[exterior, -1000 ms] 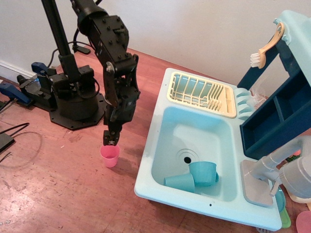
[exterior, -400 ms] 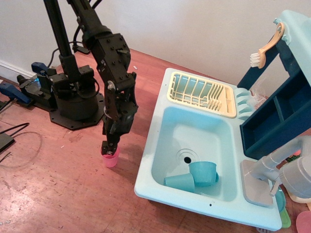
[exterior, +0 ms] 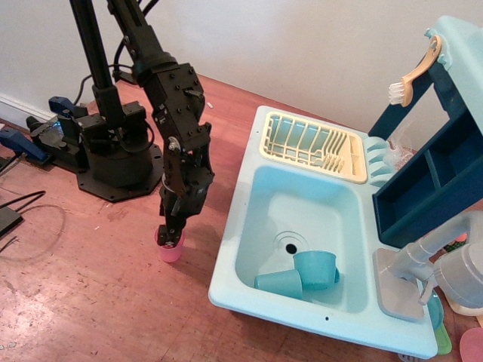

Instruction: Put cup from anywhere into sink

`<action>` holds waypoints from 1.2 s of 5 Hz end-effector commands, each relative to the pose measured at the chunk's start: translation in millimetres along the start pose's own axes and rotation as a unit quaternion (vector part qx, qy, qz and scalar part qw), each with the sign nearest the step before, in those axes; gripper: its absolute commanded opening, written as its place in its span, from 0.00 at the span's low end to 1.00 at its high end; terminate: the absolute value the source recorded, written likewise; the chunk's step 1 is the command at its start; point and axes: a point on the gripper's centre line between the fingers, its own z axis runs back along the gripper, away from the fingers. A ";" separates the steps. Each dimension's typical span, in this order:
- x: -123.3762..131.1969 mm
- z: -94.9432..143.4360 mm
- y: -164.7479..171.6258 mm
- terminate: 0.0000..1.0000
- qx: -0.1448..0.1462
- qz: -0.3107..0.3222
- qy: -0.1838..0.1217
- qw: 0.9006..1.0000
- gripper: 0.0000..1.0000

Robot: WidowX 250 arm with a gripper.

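Note:
The pink cup (exterior: 170, 252) stands upright on the wooden floor, left of the light aqua sink (exterior: 302, 202). My black gripper (exterior: 169, 236) points straight down and its fingertips are at the cup's rim, reaching into its mouth. The fingers hide most of the rim, so I cannot tell whether they are pressed on the wall. The cup rests on the floor. The sink basin has a round drain (exterior: 291, 245).
Two teal cups (exterior: 315, 268) (exterior: 279, 283) lie at the front of the basin. A cream-yellow dish rack (exterior: 313, 146) sits behind it. A dark blue shelf (exterior: 438, 181) and a brush (exterior: 411, 79) are at the right. The arm's base (exterior: 113, 158) and cables are at the left.
My gripper has come down from just above the pink cup until its fingertips are in the cup's mouth. The cup has stayed in place.

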 end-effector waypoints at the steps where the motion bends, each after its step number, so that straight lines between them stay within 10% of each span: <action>1: 6.3 6.2 -3.6 0.00 0.002 -0.008 -0.001 1.000 0.00; 5: 18.2 18.6 -5.2 0.00 0.017 -0.025 -0.005 1.000 0.00; 6: -0.5 67.3 18.7 0.00 0.038 -0.003 -0.032 0.999 0.00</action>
